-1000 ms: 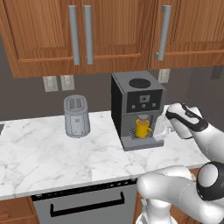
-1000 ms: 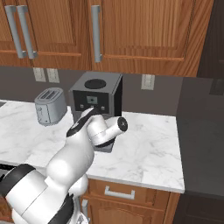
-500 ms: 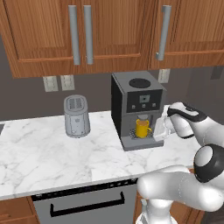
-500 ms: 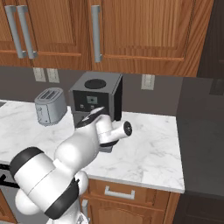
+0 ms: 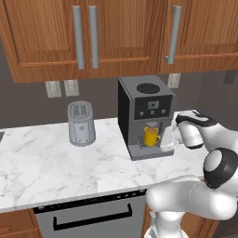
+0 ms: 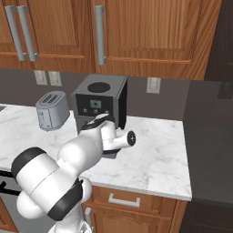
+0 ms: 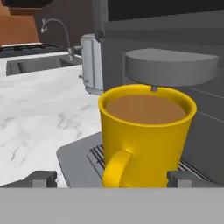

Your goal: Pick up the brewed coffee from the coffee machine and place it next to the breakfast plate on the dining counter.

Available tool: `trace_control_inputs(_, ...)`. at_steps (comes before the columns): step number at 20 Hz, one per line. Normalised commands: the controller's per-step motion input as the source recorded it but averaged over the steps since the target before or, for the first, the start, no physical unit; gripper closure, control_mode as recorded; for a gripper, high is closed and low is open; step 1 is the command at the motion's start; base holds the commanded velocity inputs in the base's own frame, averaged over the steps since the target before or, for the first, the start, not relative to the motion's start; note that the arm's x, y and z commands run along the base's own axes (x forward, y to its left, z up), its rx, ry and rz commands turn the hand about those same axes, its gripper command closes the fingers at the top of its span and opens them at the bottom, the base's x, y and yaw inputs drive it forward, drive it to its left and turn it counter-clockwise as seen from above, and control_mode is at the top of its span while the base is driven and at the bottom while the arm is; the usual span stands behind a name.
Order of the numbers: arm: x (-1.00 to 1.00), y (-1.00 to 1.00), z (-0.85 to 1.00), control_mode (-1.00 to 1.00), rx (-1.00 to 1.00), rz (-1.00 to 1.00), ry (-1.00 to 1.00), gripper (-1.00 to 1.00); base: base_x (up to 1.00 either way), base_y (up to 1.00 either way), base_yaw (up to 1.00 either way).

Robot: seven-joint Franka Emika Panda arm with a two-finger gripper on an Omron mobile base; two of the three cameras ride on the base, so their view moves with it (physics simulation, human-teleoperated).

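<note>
The brewed coffee, a small yellow mug (image 5: pixel 151 136) with brown liquid, stands on the grated drip tray (image 7: pixel 74 157) of the dark grey coffee machine (image 5: pixel 146 109), under its spout (image 7: pixel 170 68). My gripper (image 5: pixel 167 140) is level with the mug, just to its right. In the hand view the mug (image 7: pixel 144 131) is very close, handle facing me. My gripper (image 7: pixel 113 179) is open, with a fingertip (image 7: pixel 41 178) low on each side of the mug and a gap to it. My arm hides the mug in the right base view, in front of the machine (image 6: pixel 100 102). The breakfast plate and dining counter are out of view.
A rounded silver toaster (image 5: pixel 81 123) stands on the white marble worktop (image 5: pixel 42 162), left of the machine. Wooden cabinets (image 5: pixel 83 37) hang above, and a dishwasher front (image 5: pixel 93 216) sits below the worktop edge. Beyond the toaster, the hand view shows a sink and faucet (image 7: pixel 57 30).
My hand has moved left toward the machine's drip tray and closed in on the mug. The elbow has swung round with it. The mug has not moved.
</note>
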Motion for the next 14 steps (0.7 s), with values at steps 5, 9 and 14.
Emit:
trace_control_inputs(5,0.26,-0.01,0.0,-1.0,0.03,-0.06,0.0,-1.0,0.0,0.0,0.0)
trace_control_inputs(9,0.34,-0.01,0.0,-1.0,0.02,-0.05,0.0,-1.0,0.0,0.0,0.0)
trace_control_inputs(14,0.31,-0.02,0.0,-1.0,0.02,-0.03,0.0,1.0,0.0,0.0,0.0)
